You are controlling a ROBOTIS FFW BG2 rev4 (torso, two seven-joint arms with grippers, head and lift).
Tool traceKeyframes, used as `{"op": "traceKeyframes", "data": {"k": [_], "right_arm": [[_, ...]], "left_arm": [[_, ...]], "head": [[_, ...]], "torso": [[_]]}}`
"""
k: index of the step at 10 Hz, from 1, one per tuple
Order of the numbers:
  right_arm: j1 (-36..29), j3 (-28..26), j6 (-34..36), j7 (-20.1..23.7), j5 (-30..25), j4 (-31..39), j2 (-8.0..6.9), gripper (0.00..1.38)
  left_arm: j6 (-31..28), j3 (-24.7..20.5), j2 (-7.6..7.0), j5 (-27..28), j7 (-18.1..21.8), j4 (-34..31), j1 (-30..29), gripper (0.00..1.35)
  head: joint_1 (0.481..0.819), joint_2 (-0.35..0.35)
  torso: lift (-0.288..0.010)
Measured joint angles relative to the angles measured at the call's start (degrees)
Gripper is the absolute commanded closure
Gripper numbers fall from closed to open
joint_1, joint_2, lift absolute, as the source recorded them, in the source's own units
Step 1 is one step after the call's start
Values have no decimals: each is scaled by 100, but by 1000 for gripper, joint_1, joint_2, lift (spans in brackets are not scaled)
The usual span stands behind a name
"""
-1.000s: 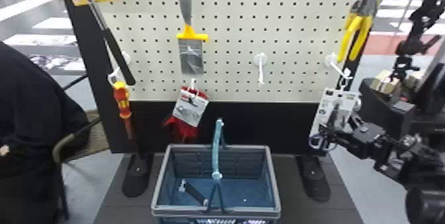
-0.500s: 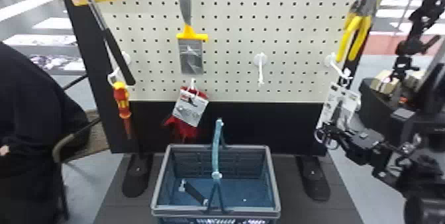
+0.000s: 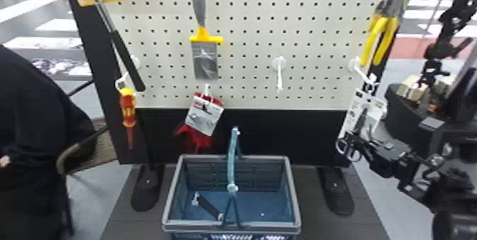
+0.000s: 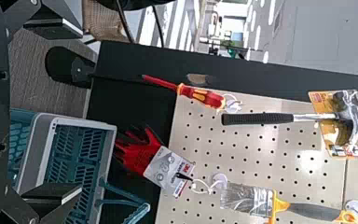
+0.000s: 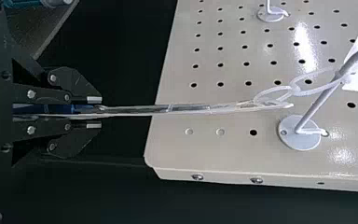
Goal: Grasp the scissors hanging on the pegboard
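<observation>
Pegboard (image 3: pixel 301 26) stands on black feet at the back of the dark bench (image 3: pixel 312 227), same as a second ago. Blue basket (image 3: pixel 198 157) sits in front of it, centre, handle up, not shifted.

My right arm comes in from the right edge. The right gripper (image 3: pixel 349 148) is pinching the lower end of the scissors (image 3: pixel 363 116), fingers pressed together on the pack. In the right wrist view the pack runs edge-on from the fingers out to a white loop (image 5: pixel 284 93).

The scissors are in a carded pack at the pegboard's lower right corner. It hangs off the tip of the white hook (image 3: pixel 362 72) by that loop and is not free of it.

Change: a second ago the card faced me more squarely and hung closer to straight. Now it is slimmer in the head view and leans, top to the right and bottom to the left. The arm has sunk a little. Barely any difference from half a second ago.

Left gripper (image 4: pixel 74 112) is spread wide and holding nothing, facing the basket and the pegboard's left half.

Other tools are unmoved:
- hammer (image 3: pixel 122 53)
- yellow pliers (image 3: pixel 381 33)
- scraper (image 3: pixel 204 47)
- red gloves (image 3: pixel 195 138)

The screwdriver (image 3: pixel 127 109) has swung a little, its tip to the left.
</observation>
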State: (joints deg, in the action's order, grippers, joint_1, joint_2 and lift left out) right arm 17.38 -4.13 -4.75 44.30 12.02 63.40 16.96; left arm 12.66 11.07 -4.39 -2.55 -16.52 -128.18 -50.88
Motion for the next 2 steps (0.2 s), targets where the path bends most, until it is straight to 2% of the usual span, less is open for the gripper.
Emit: {"op": "traceKeyframes", "data": {"k": [2], "right_arm": [[-5,0,20,0,9,-4,0,1296]], "left_arm": [[0,0,0,0,0,10,3,144]], "head": [[549,0]], "torso": [[-100]]}}
